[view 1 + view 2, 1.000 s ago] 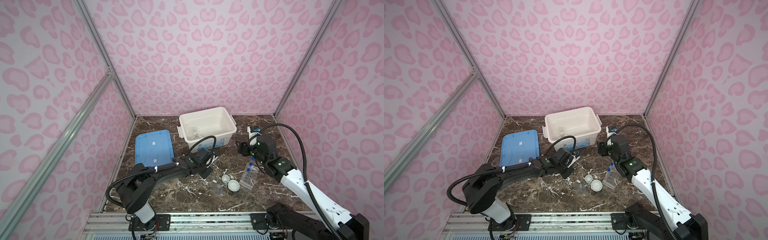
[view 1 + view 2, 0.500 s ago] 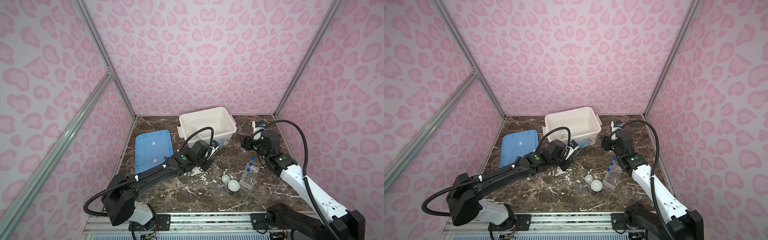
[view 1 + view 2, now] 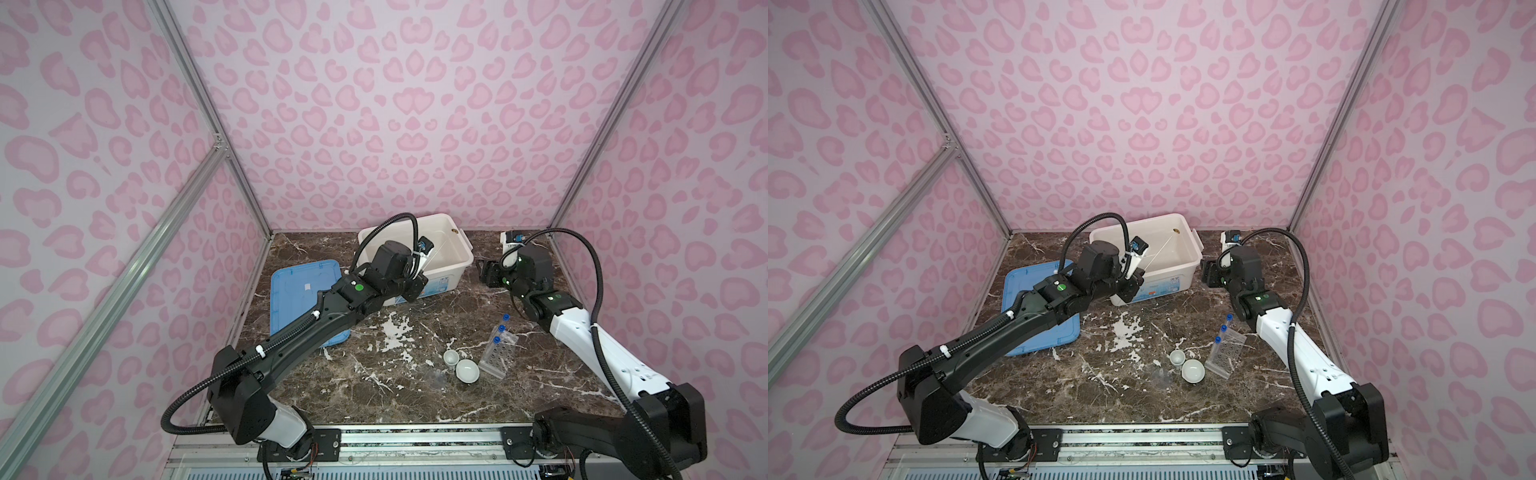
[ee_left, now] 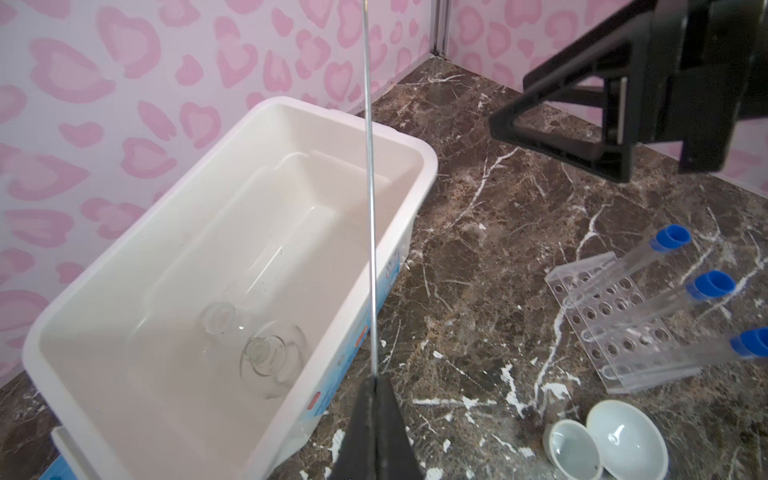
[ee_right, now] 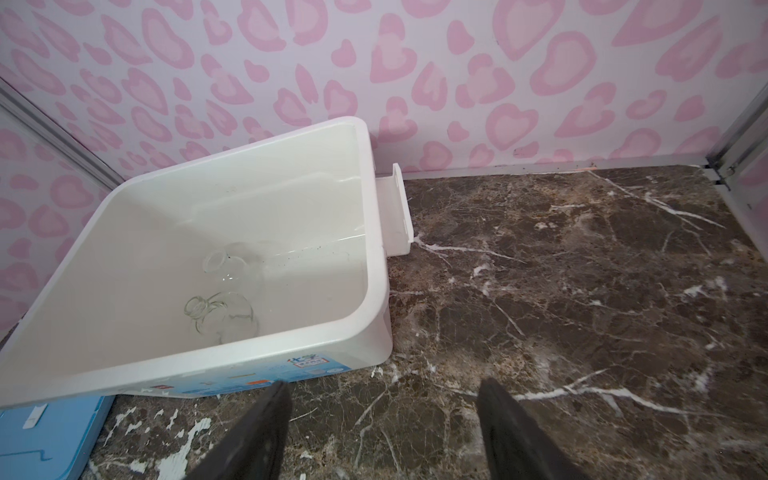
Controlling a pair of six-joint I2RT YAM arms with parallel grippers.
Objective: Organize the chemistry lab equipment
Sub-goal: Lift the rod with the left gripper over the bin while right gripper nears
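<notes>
My left gripper is shut on a thin metal rod, which slants up over the white box's near rim; both top views show this gripper at the box's front wall. Two clear flasks lie inside the box. My right gripper hangs open and empty just right of the box. Near the front stands the clear tube rack holding three blue-capped test tubes. Beside it sit two white dishes, and another clear flask lies on the table.
The white storage box stands at the back middle, its blue lid flat on the table to the left. Nothing sits in the back right corner. Pink walls close in three sides.
My left gripper has carried the rod from the table's middle up and back to the box's front rim. The right gripper has moved a little way back beside the box.
</notes>
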